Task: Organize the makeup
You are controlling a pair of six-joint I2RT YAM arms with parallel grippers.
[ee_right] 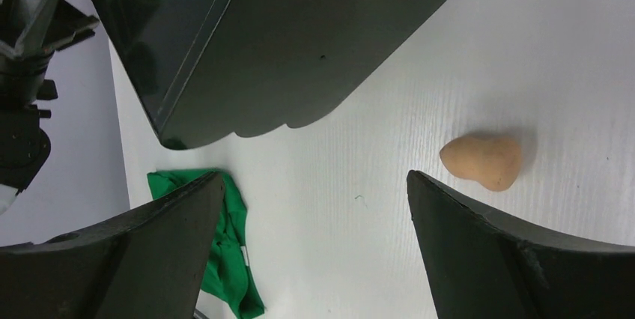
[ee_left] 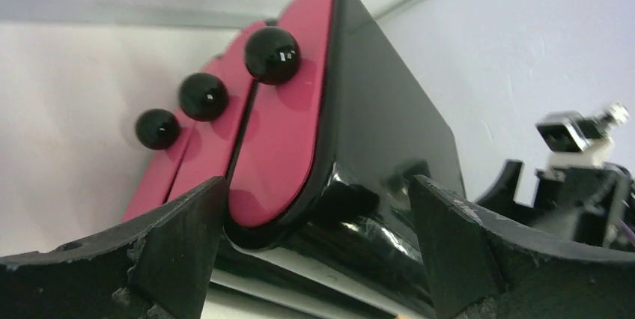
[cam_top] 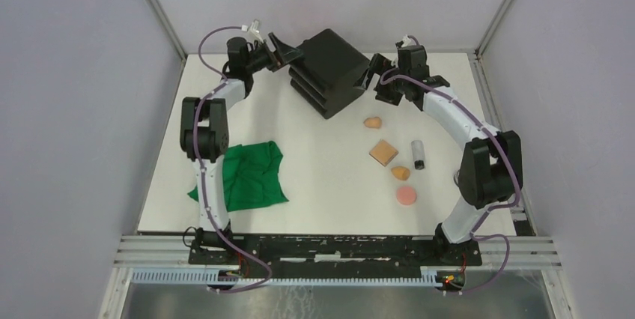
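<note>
The makeup lies on the right half of the white table: an orange sponge [cam_top: 372, 122], a tan square pad [cam_top: 383, 152], a grey-black tube [cam_top: 417, 154], a second orange sponge [cam_top: 400, 173] and a pink round puff [cam_top: 406, 195]. Only the compact's edge shows beside my right arm. My left gripper [cam_top: 283, 53] is open at the left corner of the black box; in the left wrist view the gripper [ee_left: 314, 251] has its jaws on either side of that corner. My right gripper [cam_top: 372, 73] is open and empty at the box's right side. The right wrist view shows this gripper [ee_right: 314, 244] and the first sponge [ee_right: 481, 160].
The black box [cam_top: 329, 72] stands tilted at the back middle. Its pink drawers [ee_left: 288, 109] with black round knobs [ee_left: 272, 55] face my left gripper. A green cloth [cam_top: 251, 175] lies at the left front and also shows in the right wrist view [ee_right: 225, 244]. Grey walls enclose the table.
</note>
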